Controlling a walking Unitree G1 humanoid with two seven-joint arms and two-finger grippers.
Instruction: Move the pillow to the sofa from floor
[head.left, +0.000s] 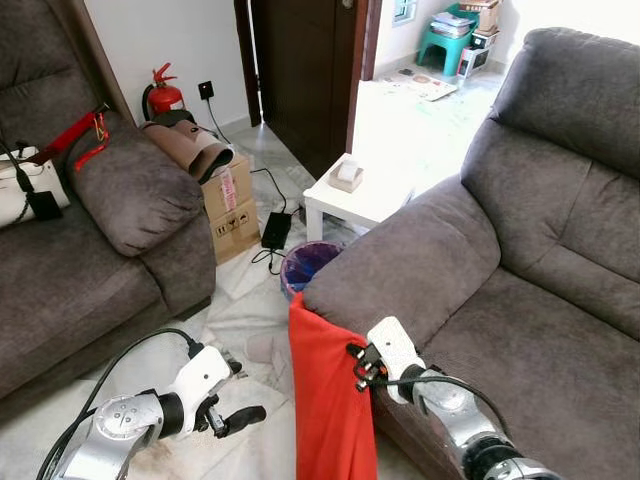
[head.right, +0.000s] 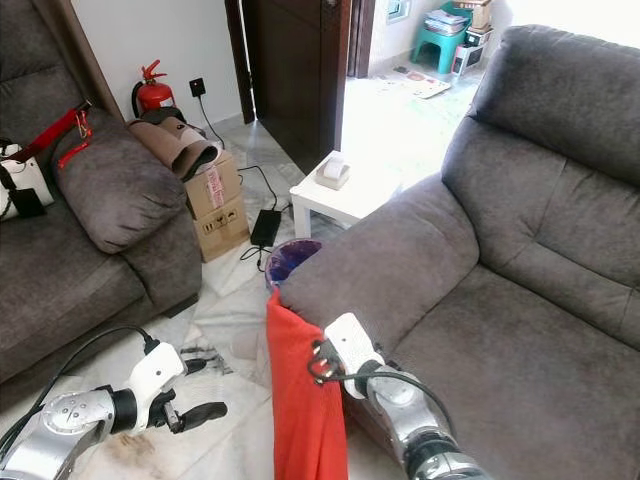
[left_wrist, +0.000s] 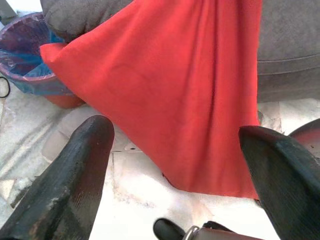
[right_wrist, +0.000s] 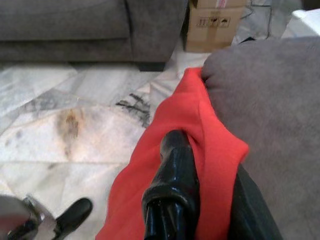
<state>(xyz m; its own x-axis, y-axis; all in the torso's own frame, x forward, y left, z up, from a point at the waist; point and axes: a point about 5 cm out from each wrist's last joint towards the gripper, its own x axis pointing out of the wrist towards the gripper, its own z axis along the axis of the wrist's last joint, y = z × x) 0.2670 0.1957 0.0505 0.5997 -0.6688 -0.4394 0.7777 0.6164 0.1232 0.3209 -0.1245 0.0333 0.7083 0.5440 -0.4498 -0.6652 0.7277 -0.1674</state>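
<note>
A red pillow (head.right: 300, 400) hangs limp against the front of the grey sofa's (head.right: 500, 300) arm, pinched near its top edge by the right pincer (head.right: 322, 362). The left pincer (head.right: 195, 390) hovers low over the marble floor (head.right: 225, 320), fingers apart. Behind stand a purple bin (head.right: 285, 262), a small white table (head.right: 345, 195) (a tissue box on it) and a cardboard box (head.right: 215, 205).

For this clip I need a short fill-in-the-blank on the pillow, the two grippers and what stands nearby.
1. The right gripper holds the ____ pillow against the armrest of the grey sofa.
2. The left gripper, low over the marble floor, has its jaws ____.
3. The bin stands between the sofa and the white ____.
4. The fire extinguisher stands against the ____.

Missing words: red; open; table; wall
</note>
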